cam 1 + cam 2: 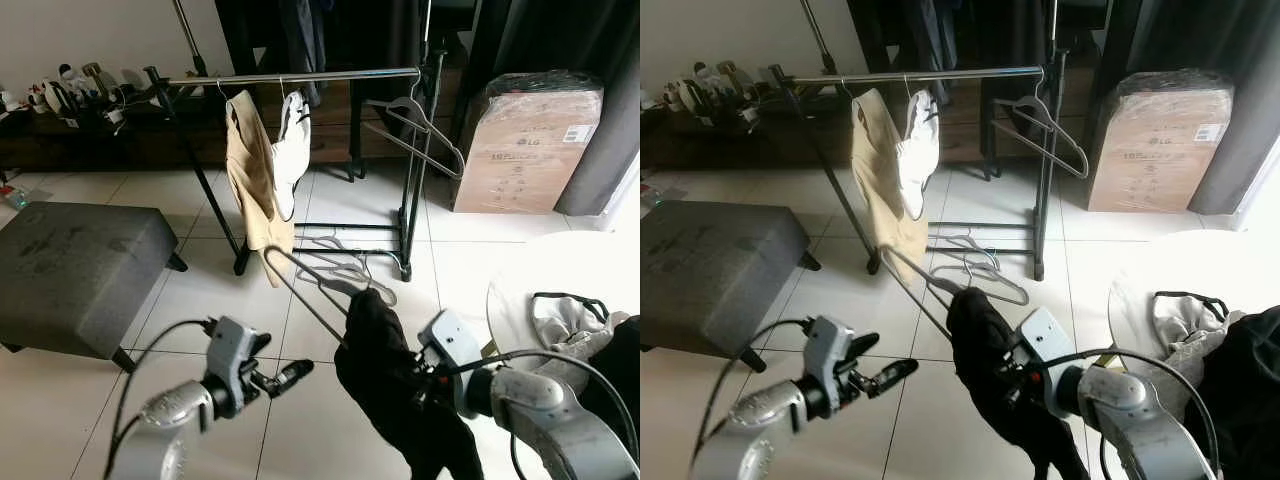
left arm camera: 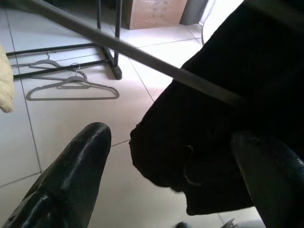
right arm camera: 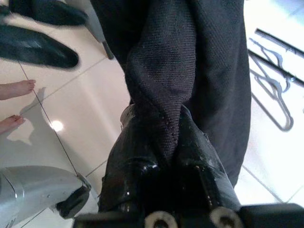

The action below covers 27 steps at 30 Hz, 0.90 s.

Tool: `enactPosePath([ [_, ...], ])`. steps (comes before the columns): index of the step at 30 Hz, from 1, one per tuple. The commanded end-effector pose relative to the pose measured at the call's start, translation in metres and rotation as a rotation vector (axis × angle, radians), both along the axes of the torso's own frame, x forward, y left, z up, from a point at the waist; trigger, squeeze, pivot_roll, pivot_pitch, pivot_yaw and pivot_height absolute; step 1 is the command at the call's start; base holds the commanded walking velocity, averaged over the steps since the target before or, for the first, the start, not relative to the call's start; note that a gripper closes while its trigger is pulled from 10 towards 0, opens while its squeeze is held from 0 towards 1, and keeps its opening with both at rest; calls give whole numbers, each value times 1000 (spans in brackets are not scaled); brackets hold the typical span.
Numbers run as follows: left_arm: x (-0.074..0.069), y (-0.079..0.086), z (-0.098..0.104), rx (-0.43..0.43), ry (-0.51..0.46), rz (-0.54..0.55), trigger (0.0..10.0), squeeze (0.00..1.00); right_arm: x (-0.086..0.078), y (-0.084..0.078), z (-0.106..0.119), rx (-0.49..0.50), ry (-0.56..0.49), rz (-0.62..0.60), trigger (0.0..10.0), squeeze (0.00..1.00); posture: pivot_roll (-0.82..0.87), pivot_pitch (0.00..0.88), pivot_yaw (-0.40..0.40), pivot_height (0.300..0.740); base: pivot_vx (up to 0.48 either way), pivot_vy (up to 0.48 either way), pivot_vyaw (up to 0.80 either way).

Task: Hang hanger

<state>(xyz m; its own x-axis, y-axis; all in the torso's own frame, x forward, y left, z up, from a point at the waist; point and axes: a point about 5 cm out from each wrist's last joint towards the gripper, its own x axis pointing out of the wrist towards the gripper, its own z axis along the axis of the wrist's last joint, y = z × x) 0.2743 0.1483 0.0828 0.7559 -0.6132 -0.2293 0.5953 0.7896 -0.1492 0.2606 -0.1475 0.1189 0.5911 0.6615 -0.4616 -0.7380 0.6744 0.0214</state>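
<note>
Evidently the right gripper [image 1: 420,385] is pinched shut on a limp black knit garment [image 1: 395,385] draped over a thin grey wire hanger [image 1: 300,285], well short of the chrome clothes rail [image 1: 300,76]. Soft cloth may slip; the stiff hook is the better hold. Nearer that rail's foot, the left gripper [image 1: 290,375] hovers with fingers parted, empty.

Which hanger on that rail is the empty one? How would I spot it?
Find the clothes rail across the room. At its end nearest the cardboard box hangs a grey hanger, tilted. Unlike the beige garment and white garment beside it, it carries nothing.
</note>
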Motion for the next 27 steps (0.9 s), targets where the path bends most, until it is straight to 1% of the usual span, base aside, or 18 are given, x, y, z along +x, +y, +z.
enactPosePath([
  [1, -2, 2, 3, 0, -39, 20, 10000, 0, -1, 9, 10, 22, -33, 39, 0, 0, -161, 147, 92, 740, 0, 0, 0],
  [3, -2, 2, 4, 4, -45, 25, 10000, 0, -1, 9, 11, 22, -34, 35, 0, 0, -161, 147, 92, 740, 0, 0, 0],
  [4, -3, 0, 6, -20, -43, 41, 10000, 0, 0, 11, 16, 46, -47, 32, 0, 0, -156, 151, 93, 740, 0, 0, 0],
  [8, -6, 5, -5, -65, 4, 162, 10000, 0, -7, 20, 28, 119, -73, 100, 0, 0, -158, 159, 87, 740, 0, 0, 0],
  [9, -6, 5, -5, -65, 4, 162, 10000, 0, -7, 20, 28, 119, -73, 100, 0, 0, -158, 159, 87, 740, 0, 0, 0],
  [11, -7, 3, -6, -111, 21, 182, 10000, 0, -10, 20, 27, 116, -73, 126, 0, 0, -158, 162, 81, 740, 0, 0, 0],
  [13, -8, 0, -7, -210, 70, 195, 10000, 0, -17, 21, 26, 128, -76, 169, 0, 0, -160, 165, 77, 740, 0, 0, 0],
  [14, -10, -1, -8, -282, 128, 186, 10000, 0, -19, 21, 27, 147, -79, 173, 0, 0, -161, 167, 74, 740, 0, 0, 0],
  [16, -12, 0, -10, -296, 159, 161, 10000, 0, -19, 22, 30, 169, -83, 161, 0, 0, -169, 167, 71, 740, 0, 0, 0],
  [17, -17, -1, -9, -310, 166, 90, 10000, 0, -19, 23, 31, 179, -87, 161, 0, 0, -171, 164, 70, 740, 0, 0, 0],
  [18, -17, -1, -9, -310, 166, 90, 10000, 0, -19, 23, 31, 179, -87, 161, 0, 0, -171, 164, 70, 740, 0, 0, 0],
  [19, -23, -3, -6, -329, 155, 10, 10000, 0, -22, 25, 32, 200, -92, 176, 0, 0, -170, 162, 69, 740, 0, 0, 0],
  [20, -25, -3, -4, -343, 150, -18, 10000, 0, -23, 27, 33, 211, -93, 184, 0, 0, -169, 162, 69, 740, 0, 0, 0],
  [21, -25, -3, -4, -343, 150, -18, 10000, 0, -23, 27, 33, 211, -93, 184, 0, 0, -169, 162, 69, 740, 0, 0, 0],
  [22, -29, -3, -1, -378, 159, -60, 10000, 0, -24, 28, 33, 223, -96, 192, 0, 0, -167, 161, 64, 740, 0, 0, 0],
  [23, -33, -3, -1, -391, 177, -102, 10000, 0, -24, 30, 33, 228, -98, 189, 0, 0, -167, 161, 63, 740, 0, 0, 0],
  [26, -40, 0, -4, -385, 217, -168, 10000, 0, -23, 34, 36, 249, -108, 191, 0, 0, -168, 161, 62, 740, 0, 0, 0],
  [27, -40, 0, -4, -385, 217, -168, 10000, 0, -23, 34, 36, 249, -108, 191, 0, 0, -168, 161, 62, 740, 0, 0, 0],
])
